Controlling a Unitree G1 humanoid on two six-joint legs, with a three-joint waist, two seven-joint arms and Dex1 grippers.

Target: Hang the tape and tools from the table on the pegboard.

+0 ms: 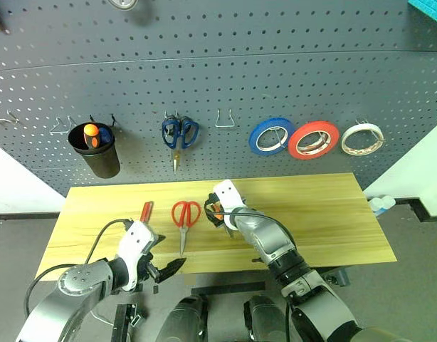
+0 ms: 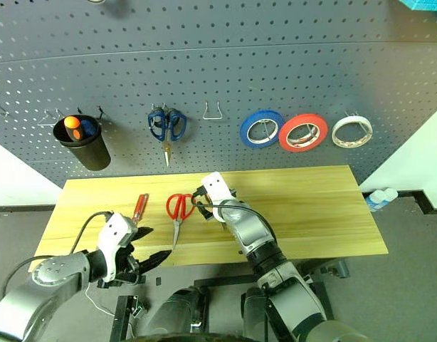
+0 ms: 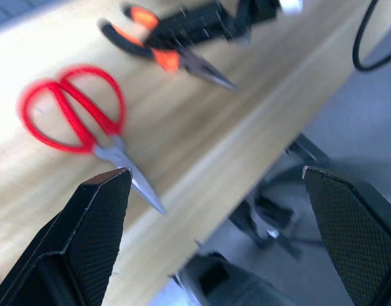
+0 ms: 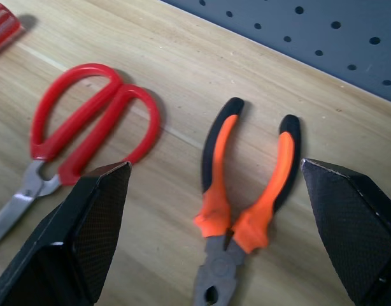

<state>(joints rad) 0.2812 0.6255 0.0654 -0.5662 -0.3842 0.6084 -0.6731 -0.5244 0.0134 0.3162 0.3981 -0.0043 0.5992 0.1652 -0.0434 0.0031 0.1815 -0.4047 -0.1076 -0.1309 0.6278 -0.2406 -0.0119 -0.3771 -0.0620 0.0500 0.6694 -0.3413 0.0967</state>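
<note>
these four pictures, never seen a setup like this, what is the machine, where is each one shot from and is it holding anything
It is a two-armed humanoid robot. The two wide pictures come from its head, looking down over a light wooden table and a dark grey pegboard. The two close ones come from its wrists.

On the table lie a slim red-handled screwdriver, red-handled scissors and small orange-and-black pliers. A red-orange tape roll already hangs on the board.

The left pincer and the right pincer are open, holding nothing; the right one hovers at the pliers.
</note>
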